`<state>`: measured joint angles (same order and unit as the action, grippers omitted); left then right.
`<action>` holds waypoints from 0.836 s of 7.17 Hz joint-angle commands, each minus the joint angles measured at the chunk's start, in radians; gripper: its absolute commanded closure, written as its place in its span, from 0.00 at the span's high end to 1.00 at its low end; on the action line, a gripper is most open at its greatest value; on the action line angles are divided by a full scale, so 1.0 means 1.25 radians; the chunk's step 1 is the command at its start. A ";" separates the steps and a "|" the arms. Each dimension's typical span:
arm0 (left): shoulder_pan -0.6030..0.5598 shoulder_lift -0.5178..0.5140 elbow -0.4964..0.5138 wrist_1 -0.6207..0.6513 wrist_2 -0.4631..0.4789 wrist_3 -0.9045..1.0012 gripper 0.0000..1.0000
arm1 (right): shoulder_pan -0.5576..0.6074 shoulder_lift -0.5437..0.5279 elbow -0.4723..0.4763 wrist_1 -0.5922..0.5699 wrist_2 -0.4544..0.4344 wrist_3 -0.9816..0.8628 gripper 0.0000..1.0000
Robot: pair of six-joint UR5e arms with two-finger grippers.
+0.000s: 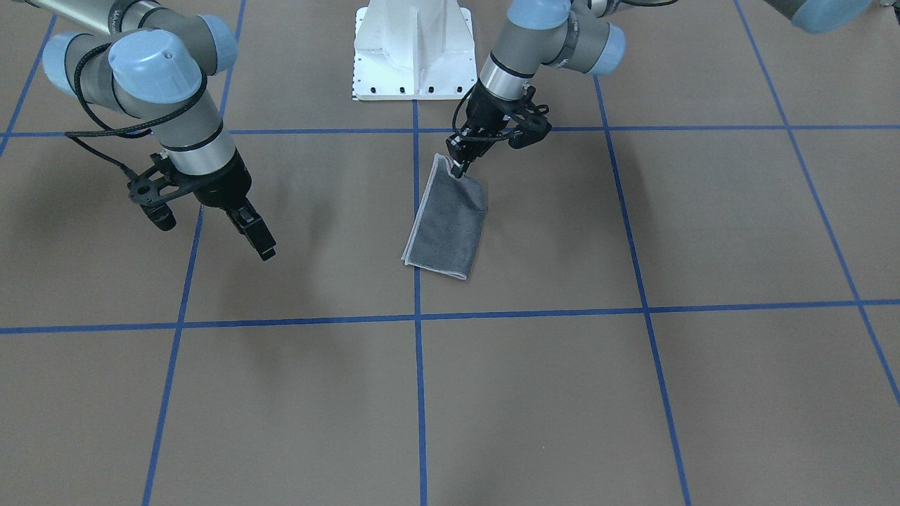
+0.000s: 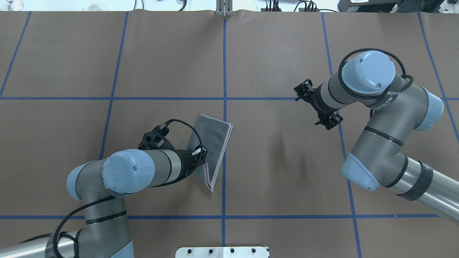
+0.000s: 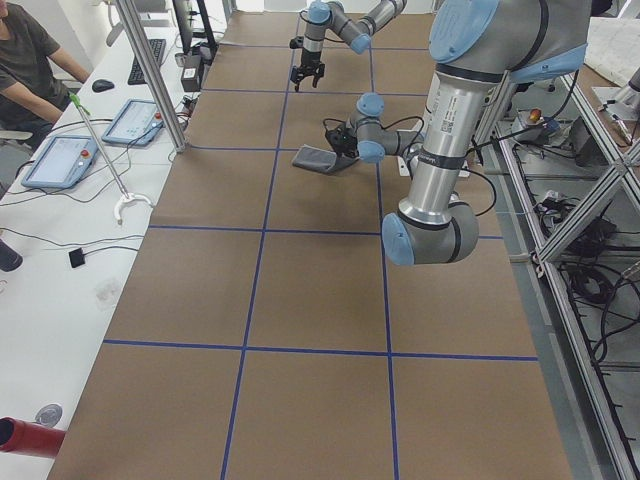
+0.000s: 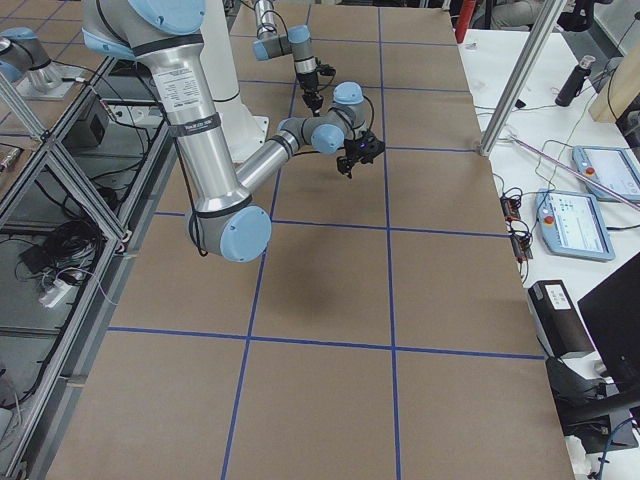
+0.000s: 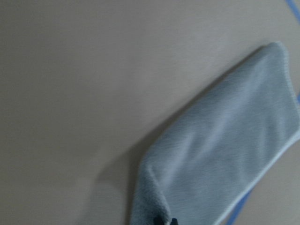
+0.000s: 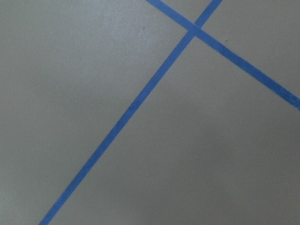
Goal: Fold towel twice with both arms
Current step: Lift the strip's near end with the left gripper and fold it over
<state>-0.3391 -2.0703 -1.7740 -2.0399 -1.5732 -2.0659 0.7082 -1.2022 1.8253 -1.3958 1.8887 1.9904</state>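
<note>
I saw the brown table [image 1: 562, 393], gridded with blue tape lines [image 1: 419, 351], and the white pedestal base [image 1: 413, 49] at its edge. The folded dark grey terry towel [image 1: 446, 225] lay beside the centre line. The left gripper [image 1: 460, 167] was clamped tight on the towel's base-side edge, while the right gripper [image 1: 260, 239] hung empty, well apart and wide open.

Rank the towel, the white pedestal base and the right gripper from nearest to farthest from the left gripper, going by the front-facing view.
1. The towel, its edge pinched in the left gripper.
2. The white pedestal base, at top centre.
3. The right gripper, far off on the view's left.
</note>
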 commanded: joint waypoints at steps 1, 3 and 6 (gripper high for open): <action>-0.048 -0.109 0.113 0.022 -0.001 0.002 0.00 | 0.002 -0.005 -0.015 0.002 -0.005 -0.006 1.00; -0.079 -0.140 0.160 0.015 -0.003 0.003 0.00 | 0.000 -0.008 -0.031 0.007 -0.006 -0.006 1.00; -0.116 -0.164 0.204 0.015 -0.005 0.006 0.00 | -0.001 -0.011 -0.035 0.007 -0.008 -0.004 1.00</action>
<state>-0.4710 -2.2659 -1.5399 -2.0217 -1.5792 -2.0593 0.7078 -1.2166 1.7827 -1.3869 1.8797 1.9848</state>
